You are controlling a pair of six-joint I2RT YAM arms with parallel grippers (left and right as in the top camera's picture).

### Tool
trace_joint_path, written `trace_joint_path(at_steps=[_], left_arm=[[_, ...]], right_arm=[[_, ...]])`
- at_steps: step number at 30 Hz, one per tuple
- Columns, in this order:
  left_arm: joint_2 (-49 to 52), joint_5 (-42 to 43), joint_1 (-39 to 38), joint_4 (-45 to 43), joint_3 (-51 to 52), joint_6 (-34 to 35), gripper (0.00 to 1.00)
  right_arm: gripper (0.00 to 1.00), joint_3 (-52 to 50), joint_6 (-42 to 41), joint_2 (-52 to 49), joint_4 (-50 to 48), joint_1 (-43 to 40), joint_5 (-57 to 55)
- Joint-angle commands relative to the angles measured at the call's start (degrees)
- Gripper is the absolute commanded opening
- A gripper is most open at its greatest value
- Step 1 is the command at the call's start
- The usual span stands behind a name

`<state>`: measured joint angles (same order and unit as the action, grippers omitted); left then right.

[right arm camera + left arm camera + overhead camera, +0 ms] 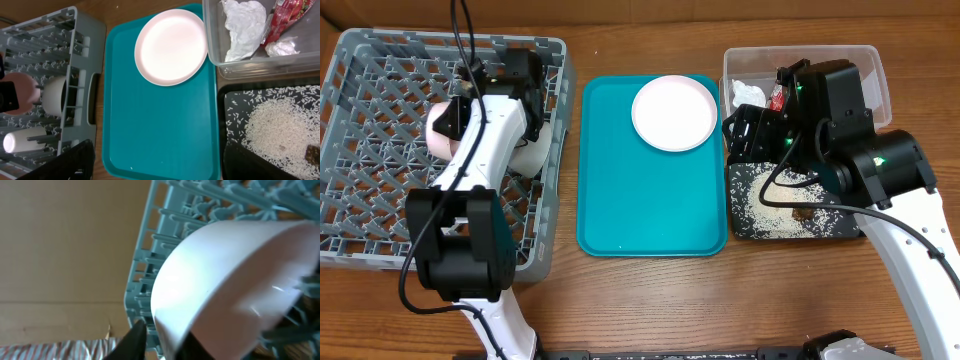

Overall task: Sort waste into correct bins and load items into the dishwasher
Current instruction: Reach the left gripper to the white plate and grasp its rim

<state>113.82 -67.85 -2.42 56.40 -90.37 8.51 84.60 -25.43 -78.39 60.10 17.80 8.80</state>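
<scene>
A small pink bowl (225, 280) sits in the rack, left tool (162, 342) letting go; right tool (162, 162) gapes.

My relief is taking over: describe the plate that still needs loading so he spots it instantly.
Find the big teal tray in the middle of the table, between the grey rack and the clear tub. In its far right corner lies a round pale pink plate, the only thing on the tray, flat and empty.
</scene>
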Motion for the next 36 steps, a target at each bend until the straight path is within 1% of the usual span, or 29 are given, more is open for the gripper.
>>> trace_joint_path(at_steps=[1,3,6,8,9,10,12,13,15,17,18,19,22,23,24,25,27,30,32,36], left_arm=[[0.8,7.6,-1.5,1.1,0.3,0.0,0.33],[0.8,11.6,-2.2,2.0,0.2,0.2,0.37],[0.2,17.0,-3.7,3.8,-0.1,0.4,0.36],[-0.8,18.5,-4.7,5.3,-1.0,1.5,0.36],[-1.6,19.2,-5.2,6.3,-1.7,2.5,0.38],[-2.6,20.4,-5.7,7.3,-2.7,3.3,0.41],[-5.0,25.6,-6.7,9.3,-5.3,3.5,0.52],[-6.0,28.6,-7.0,10.1,-6.6,3.5,0.54],[-8.5,36.2,-7.8,11.7,-9.8,3.5,0.56],[-10.8,45.5,-8.6,12.0,-12.3,3.5,0.66],[-11.8,50.8,-8.9,11.5,-13.2,3.5,0.84],[-12.6,55.5,-9.1,10.8,-13.6,3.5,1.0],[-14.0,72.8,-9.7,8.0,-13.7,3.0,1.0],[-13.9,76.7,-9.8,7.0,-13.6,3.0,0.95],[-13.4,79.8,-10.1,5.9,-13.6,3.1,0.84],[-12.7,81.9,-10.6,4.7,-13.6,4.0,0.78],[-10.6,82.1,-11.9,2.9,-13.6,6.2,0.72],[-5.6,76.7,-14.4,1.6,-13.6,13.3,0.69],[-1.4,73.9,-15.8,1.3,-13.6,17.8,0.69],[6.6,76.0,-17.5,-2.8,-13.6,21.3,0.68]], right_arm=[[0.84,0.5,0.1,-0.2,0.0,0.0,0.3],[0.84,0.5,0.1,-0.2,0.0,0.0,0.3],[0.84,0.5,0.1,-0.2,0.0,0.0,0.3],[0.84,0.5,0.1,-0.2,0.0,0.0,0.3],[0.84,0.5,0.1,-0.2,0.0,0.0,0.3],[0.84,0.5,0.1,-0.2,0.0,0.0,0.3],[0.84,0.5,0.1,-0.2,0.0,0.0,0.3],[0.84,0.5,0.1,-0.2,0.0,0.0,0.3],[0.84,0.5,0.1,-0.2,0.0,0.0,0.3],[0.84,0.5,0.1,-0.2,0.0,0.0,0.3],[0.84,0.5,0.1,-0.2,0.0,0.0,0.3],[0.84,0.5,0.1,-0.2,0.0,0.0,0.3],[0.84,0.5,0.1,-0.2,0.0,0.0,0.3],[0.84,0.5,0.1,-0.2,0.0,0.0,0.3],[0.84,0.5,0.1,-0.2,0.0,0.0,0.3],[0.84,0.5,0.1,-0.2,0.0,0.0,0.3],[0.84,0.5,0.1,-0.2,-0.1,0.0,0.3],[0.84,0.5,0.1,-0.2,-0.7,0.0,0.3],[0.84,0.5,0.1,-0.2,-0.9,0.0,0.3],[0.84,0.5,0.1,-0.2,-0.8,0.0,0.3]])
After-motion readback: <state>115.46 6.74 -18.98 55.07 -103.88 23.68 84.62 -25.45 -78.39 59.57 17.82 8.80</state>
